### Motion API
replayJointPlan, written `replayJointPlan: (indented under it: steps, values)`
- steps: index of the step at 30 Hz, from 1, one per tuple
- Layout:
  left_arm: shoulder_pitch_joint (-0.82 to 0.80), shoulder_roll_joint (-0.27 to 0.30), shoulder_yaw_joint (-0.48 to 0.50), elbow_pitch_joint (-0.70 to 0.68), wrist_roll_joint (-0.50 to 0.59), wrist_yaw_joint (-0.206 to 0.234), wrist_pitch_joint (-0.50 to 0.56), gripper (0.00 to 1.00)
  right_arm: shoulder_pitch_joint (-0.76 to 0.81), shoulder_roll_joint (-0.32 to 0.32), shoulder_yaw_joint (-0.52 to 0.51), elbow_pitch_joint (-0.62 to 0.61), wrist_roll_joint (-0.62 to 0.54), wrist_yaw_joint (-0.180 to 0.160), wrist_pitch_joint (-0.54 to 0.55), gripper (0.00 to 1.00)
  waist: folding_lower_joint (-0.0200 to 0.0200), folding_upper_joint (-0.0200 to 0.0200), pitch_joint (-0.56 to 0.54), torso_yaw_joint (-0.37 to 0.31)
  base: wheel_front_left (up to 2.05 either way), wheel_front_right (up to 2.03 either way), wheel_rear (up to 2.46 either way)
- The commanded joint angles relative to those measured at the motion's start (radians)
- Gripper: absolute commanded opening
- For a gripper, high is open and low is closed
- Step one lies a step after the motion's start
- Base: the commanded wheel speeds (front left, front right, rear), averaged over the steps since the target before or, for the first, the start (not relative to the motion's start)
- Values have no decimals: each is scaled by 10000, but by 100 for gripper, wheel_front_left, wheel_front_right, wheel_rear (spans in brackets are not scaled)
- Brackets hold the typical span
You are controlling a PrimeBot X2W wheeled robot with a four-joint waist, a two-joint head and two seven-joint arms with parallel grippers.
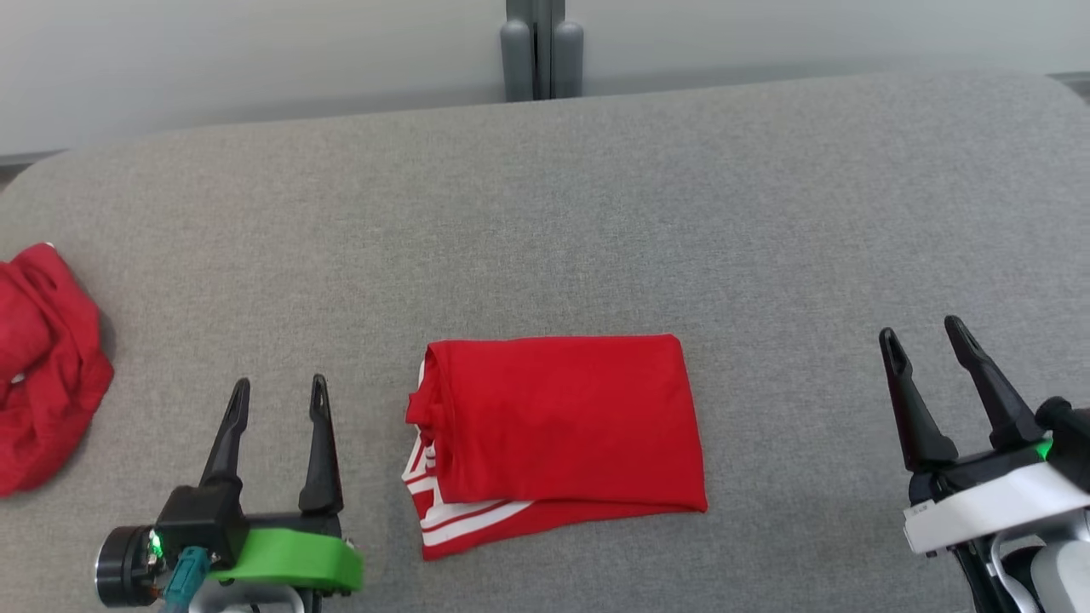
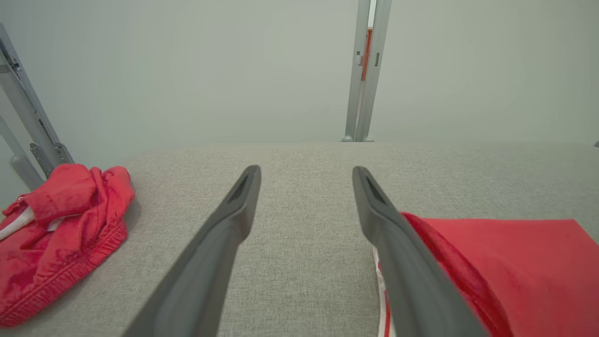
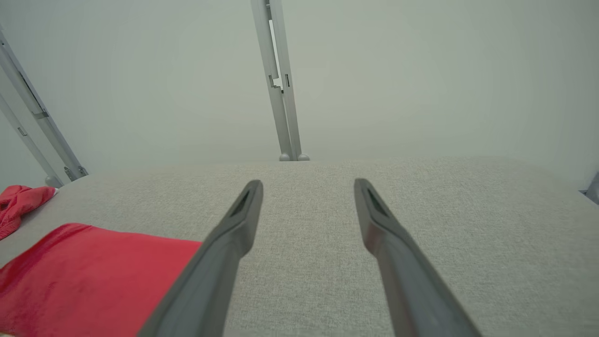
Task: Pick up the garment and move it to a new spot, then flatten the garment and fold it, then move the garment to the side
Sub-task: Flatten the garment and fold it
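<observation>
- Red garment (image 1: 558,426) lies folded into a tidy rectangle at the middle of the grey cloth-topped counter (image 1: 596,213), towards the near edge. A white-striped layer peeks out at its left and lower-left edge.
- Empty left hand (image 1: 281,383): fingers spread wide, just left of the garment, not touching. In the left wrist view the folded edge sits right beside its right finger.
- Empty right hand (image 1: 920,328): also spread wide, well apart from the garment's right edge.
- Both flank the fold with nothing pinched. Reads as hands kept clear so the stack isn't dragged open.
- Second red piece, a crumpled heap (image 1: 43,366), sits at the counter's far left, apart from everything. Probably not part of this fold.
- Judgement: relocate, flatten and fold look done. Only the move to the side is left.
- Next move likely needs a pinch through all layers at an edge, or one hand per short edge, so the stack travels as one.
- Risk: the cloth top may grab the bottom layer and peel the fold. The left is partly taken by the heap; the right has more room.
</observation>
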Motion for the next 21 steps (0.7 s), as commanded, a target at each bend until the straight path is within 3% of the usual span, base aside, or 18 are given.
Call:
replayJointPlan:
  steps: [1,8,21]
  values:
    - [302,118,37,-7,-19,47,53,100,286,63,-80,-115,-109,4,119,100,0,0,-589,-218,0,0,0]
    - [1101,384,-32,-231,-67,116,387,100,1240,360,-371,-519,-278,4,572,100,0,0,-1335,-257,0,0,0]
    - [1444,599,-44,-233,-216,132,505,100,2043,675,-794,-1014,-458,4,1029,100,0,0,-1572,-223,0,0,0]
